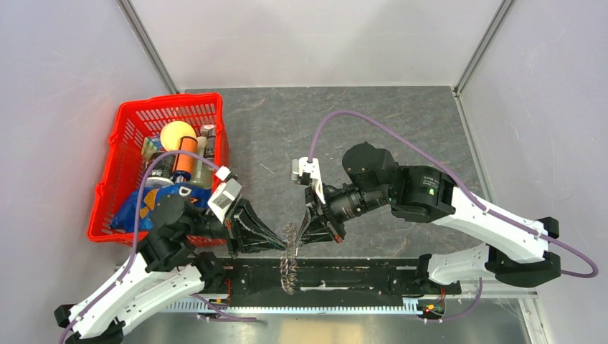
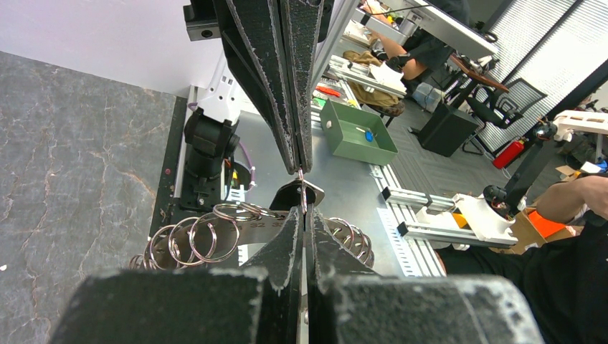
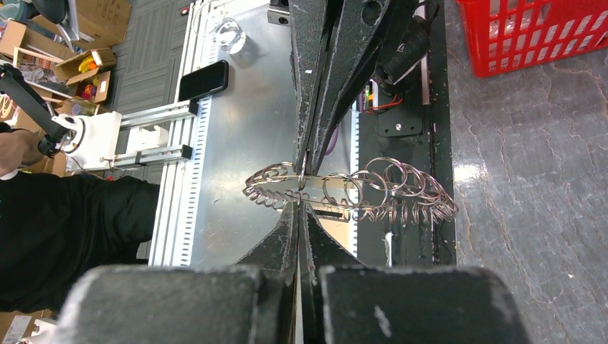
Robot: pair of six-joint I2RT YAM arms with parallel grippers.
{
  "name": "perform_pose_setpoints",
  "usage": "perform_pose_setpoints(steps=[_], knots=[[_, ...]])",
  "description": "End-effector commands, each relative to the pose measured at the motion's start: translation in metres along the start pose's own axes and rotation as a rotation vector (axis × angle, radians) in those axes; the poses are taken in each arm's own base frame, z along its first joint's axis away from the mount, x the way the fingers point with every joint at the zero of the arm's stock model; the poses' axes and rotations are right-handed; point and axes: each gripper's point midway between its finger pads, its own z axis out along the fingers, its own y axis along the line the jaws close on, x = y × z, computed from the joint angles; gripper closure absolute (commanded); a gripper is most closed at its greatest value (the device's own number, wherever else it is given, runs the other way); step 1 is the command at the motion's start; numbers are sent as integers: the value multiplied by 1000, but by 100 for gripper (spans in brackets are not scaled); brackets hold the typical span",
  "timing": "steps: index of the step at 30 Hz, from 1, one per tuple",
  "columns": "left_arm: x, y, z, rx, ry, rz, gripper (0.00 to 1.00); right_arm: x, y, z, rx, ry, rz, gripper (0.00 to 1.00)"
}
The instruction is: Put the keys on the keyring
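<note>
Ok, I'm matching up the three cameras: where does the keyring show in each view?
Top external: keyring, low centre, over the black base bar.
Left wrist: keyring, lower middle, mostly left of centre.
Right wrist: keyring, middle, trailing right.
Shared landmark: that black base bar, in all three.

Two white arms (image 1: 495, 223) with black joints (image 1: 423, 192), purple cables (image 1: 373, 118).

From above and behind me, the top camera took in the whole table (image 1: 272, 129). Wrist cameras sat close behind my left gripper (image 2: 302, 211), facing right, and my right gripper (image 3: 300, 208), facing left. All shared the keyring (image 1: 290, 261).
</note>
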Motion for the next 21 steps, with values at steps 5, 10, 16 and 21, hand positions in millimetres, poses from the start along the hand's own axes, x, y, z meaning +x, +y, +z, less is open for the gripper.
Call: perform_pose_setpoints(steps=[5, 10, 16, 21], knots=[[-15, -8, 0, 25, -43, 71, 98, -22, 13, -7, -27, -64, -49, 100], [-16, -10, 0, 30, -44, 74, 98, -23, 12, -6, -26, -64, -50, 100], [-16, -11, 0, 32, -43, 74, 98, -24, 11, -4, -26, -59, -52, 100], [-16, -12, 0, 37, -41, 74, 98, -24, 11, -5, -23, -59, -51, 100]])
